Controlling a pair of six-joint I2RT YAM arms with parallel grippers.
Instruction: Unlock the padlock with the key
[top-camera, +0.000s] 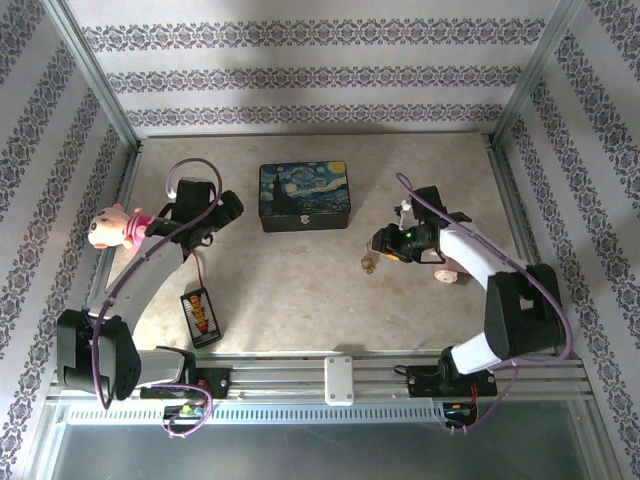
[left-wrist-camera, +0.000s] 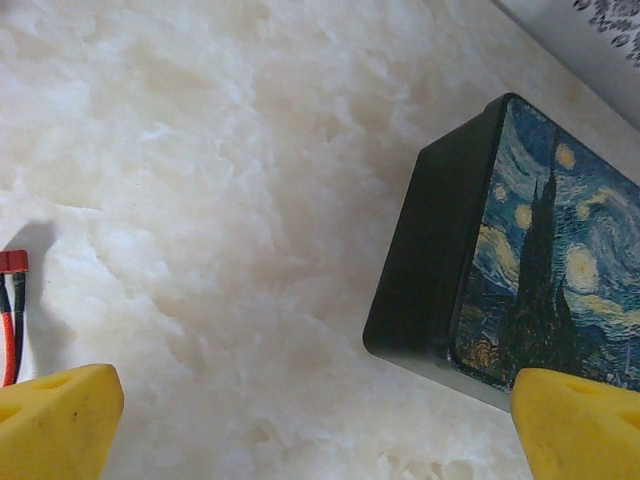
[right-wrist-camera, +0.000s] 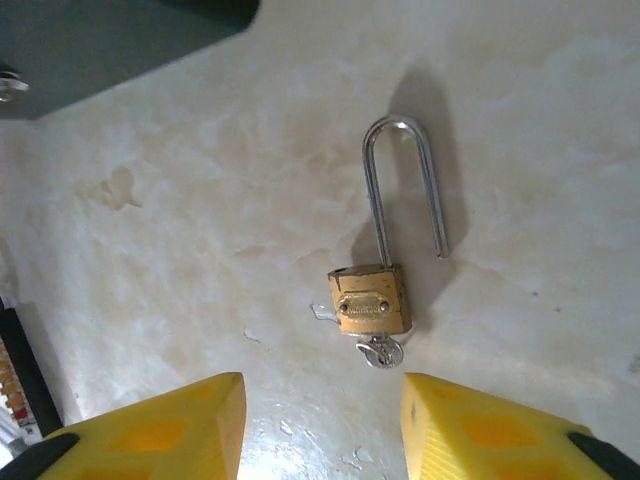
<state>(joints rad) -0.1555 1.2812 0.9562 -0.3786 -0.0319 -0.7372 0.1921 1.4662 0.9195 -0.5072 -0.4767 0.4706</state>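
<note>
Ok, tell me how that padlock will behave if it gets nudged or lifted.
The padlock lies flat, so it would likely slide, not roll. Its open shackle may swing loosely. The small brass body probably feels dense and smooth, perhaps slippery.

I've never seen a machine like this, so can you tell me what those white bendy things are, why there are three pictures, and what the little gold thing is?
The white bendy things are two robot arms. One picture looks down from above; the other two come from small cameras on each arm's wrist, so you see yellow fingers at the bottom.

On the pale table sits a dark box painted with a starry night. The left gripper hangs beside it, wide open, holding nothing.

The little gold thing is a padlock. It lies flat on the table, its silver loop popped free on one side, so it looks unlocked. A small key sticks out of its bottom. The right gripper hovers just over it with fingers apart, holding nothing.
</note>
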